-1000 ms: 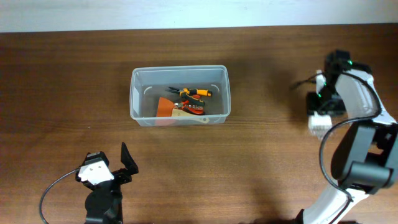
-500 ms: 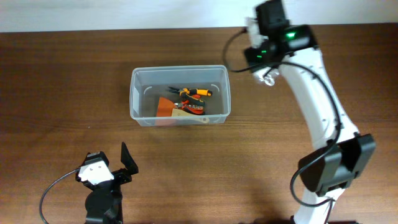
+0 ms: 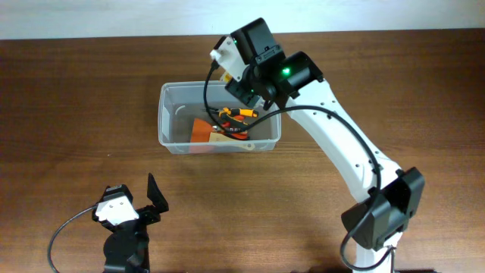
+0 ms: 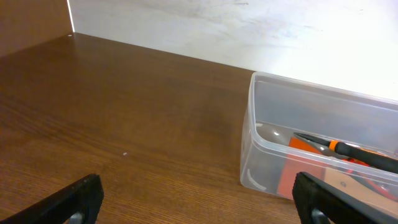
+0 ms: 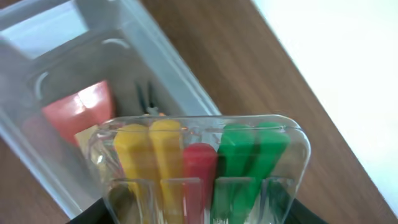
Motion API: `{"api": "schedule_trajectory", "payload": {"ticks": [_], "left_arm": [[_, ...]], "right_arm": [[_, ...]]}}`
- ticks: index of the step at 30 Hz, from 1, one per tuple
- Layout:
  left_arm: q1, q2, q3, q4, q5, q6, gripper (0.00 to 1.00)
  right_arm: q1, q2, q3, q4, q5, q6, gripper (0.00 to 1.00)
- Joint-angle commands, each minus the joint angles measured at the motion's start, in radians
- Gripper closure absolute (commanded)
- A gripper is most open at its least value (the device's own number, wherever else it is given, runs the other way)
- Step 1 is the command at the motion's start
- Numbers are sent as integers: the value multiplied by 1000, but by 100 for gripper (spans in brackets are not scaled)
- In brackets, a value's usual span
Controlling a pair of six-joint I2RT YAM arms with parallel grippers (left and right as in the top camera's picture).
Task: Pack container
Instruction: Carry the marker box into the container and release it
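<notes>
The container [image 3: 164, 114] is a clear plastic tub at the table's middle back. It holds orange-handled pliers [image 3: 236, 114] and an orange scraper [image 3: 201, 130]. My right gripper [image 3: 231, 64] hovers over the tub's back right part, shut on a small clear box of coloured bits [image 3: 226, 54]. In the right wrist view the box [image 5: 199, 162] shows yellow, red and green bits, held between the jaws [image 5: 199, 214] above the tub [image 5: 180, 81]. My left gripper [image 3: 154, 199] rests open and empty at the front left; its view shows the jaws [image 4: 199, 205] and the tub [image 4: 252, 137].
The dark wooden table [image 3: 76, 91] ends at a white wall along the back edge [image 3: 114, 19]. The right arm's base stands at the front right [image 3: 379, 220].
My right arm has swung from the table's right side leftward to above the container, carrying the box of coloured bits. The left arm has not moved.
</notes>
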Motion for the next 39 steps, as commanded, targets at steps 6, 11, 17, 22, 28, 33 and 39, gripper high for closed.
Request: {"api": "schedule_trajectory", "payload": {"ticks": [6,11,17,22,28,33,39], "left_arm": [[-3,-5,-3,-2,-3,9,1],[-3,-5,-3,-2,-3,9,1],[-3,-5,-3,-2,-3,9,1],[-3,-5,-3,-2,-3,9,1],[-3,-5,-3,-2,-3,9,1],[-3,-5,-3,-2,-3,9,1],[-3,-5,-3,-2,-3,9,1]], "right_arm": [[2,164,17,-14,-125,-247,46],[2,230,17,-16,-149,-239,45],[3,259,16,-16,-205,-236,32],[3,253,19,-19,-241,-191,7],[-15,166,148,-30,-190,-61,1],[-109,98,317,-119,-23,192,1],[-315,42,386,-211,-12,219,1]]}}
